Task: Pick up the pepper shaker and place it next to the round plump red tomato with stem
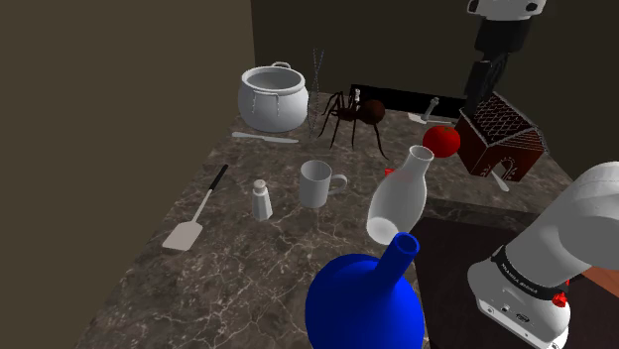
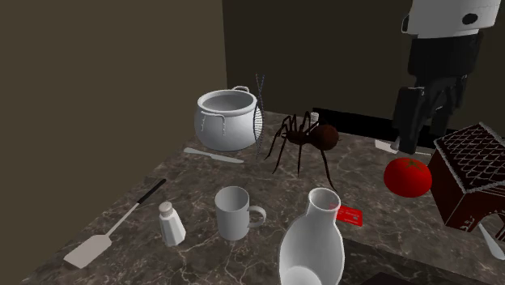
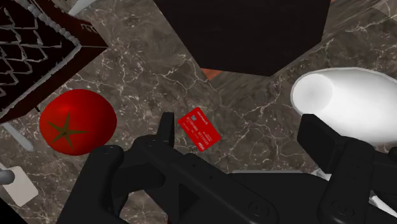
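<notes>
The pepper shaker [image 1: 262, 199] is a small white bottle standing upright on the dark marble counter, between a spatula and a mug; it also appears in the second exterior view [image 2: 171, 224]. The round red tomato [image 1: 442, 141] with a dark stem sits at the far side of the counter, against a brown lattice box [image 1: 503, 139]. My black gripper [image 1: 484, 97] hangs high above the tomato [image 2: 407, 176], far from the shaker. In the wrist view the gripper [image 3: 245, 137] is open with nothing between its fingers, and the tomato [image 3: 77, 121] lies beside one finger.
A white pot [image 1: 272, 96], a brown spider [image 1: 359, 114], a wire whisk [image 1: 316, 89] and a knife [image 1: 265, 138] stand at the back. A white mug [image 1: 316, 183], white vase [image 1: 399, 196], blue vase [image 1: 365, 302], spatula [image 1: 195, 213] and red card [image 3: 199, 128] crowd the middle.
</notes>
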Controlling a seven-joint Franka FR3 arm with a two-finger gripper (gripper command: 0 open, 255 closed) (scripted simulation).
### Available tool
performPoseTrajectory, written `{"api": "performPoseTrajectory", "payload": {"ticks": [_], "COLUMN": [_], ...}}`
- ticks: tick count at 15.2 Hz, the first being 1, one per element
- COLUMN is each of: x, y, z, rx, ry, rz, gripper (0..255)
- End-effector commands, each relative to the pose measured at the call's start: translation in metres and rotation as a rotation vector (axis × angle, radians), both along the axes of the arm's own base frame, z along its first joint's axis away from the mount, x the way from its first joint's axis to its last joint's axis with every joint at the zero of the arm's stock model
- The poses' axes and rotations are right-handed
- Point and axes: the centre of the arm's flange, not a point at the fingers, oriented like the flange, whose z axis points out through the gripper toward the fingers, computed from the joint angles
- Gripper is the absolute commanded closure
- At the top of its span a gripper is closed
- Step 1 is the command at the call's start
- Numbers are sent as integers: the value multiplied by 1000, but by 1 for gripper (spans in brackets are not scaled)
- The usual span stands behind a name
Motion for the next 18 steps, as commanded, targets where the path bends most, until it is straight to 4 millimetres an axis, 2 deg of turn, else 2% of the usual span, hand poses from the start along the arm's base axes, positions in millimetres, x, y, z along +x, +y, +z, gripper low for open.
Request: {"api": "performPoseTrajectory", "payload": {"ticks": [1, 18], "x": [0, 89], "y": [0, 169], "z": [0, -89], "rx": [0, 58], "ry": [0, -109], "rz": [0, 115], "gripper": [0, 0]}}
